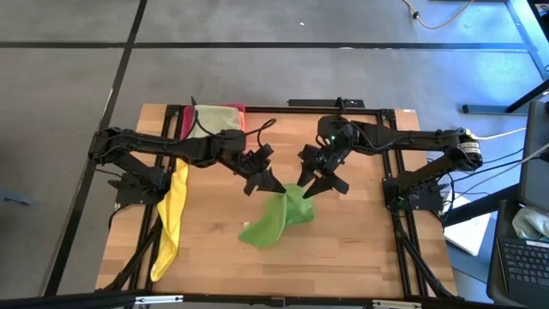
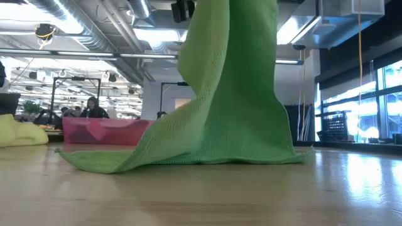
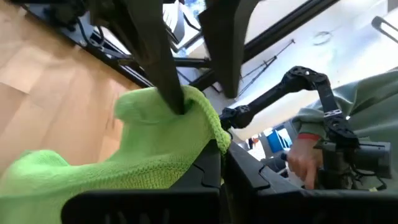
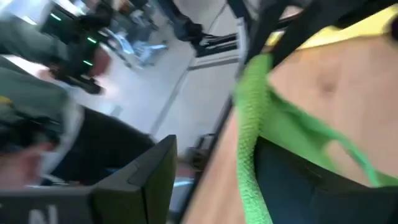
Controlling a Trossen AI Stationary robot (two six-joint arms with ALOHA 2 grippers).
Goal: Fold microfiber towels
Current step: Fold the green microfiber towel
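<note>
**Green cloth lifted between both grippers**

High view: your bright green microfiber towel (image 1: 276, 219) hangs at the table's middle, its upper edge raised and its lower part trailing on the light wooden table (image 1: 343, 249). Your left gripper (image 1: 273, 184) is clenched on the towel's upper corner. Your right gripper (image 1: 316, 185) sits just beside it at the same raised edge, fingers partly open; whether they grasp the cloth you cannot tell here. A yellow microfiber towel (image 1: 171, 219) lies in a long strip along the table's left side. At the far edge, a folded pink-red cloth lies under a pale olive-green cloth (image 1: 214, 118).

Low view: the green towel (image 2: 232, 94) rises out of the top of the picture, with its bottom edge spread on the wood. The pink-red cloth and a yellow heap (image 2: 22, 133) lie behind it.

Left wrist view: the left fingers (image 3: 163, 56) pinch a fold of green cloth (image 3: 161, 143).

Right wrist view: a green edge (image 4: 249, 137) runs across one right finger (image 4: 298, 180).
</note>
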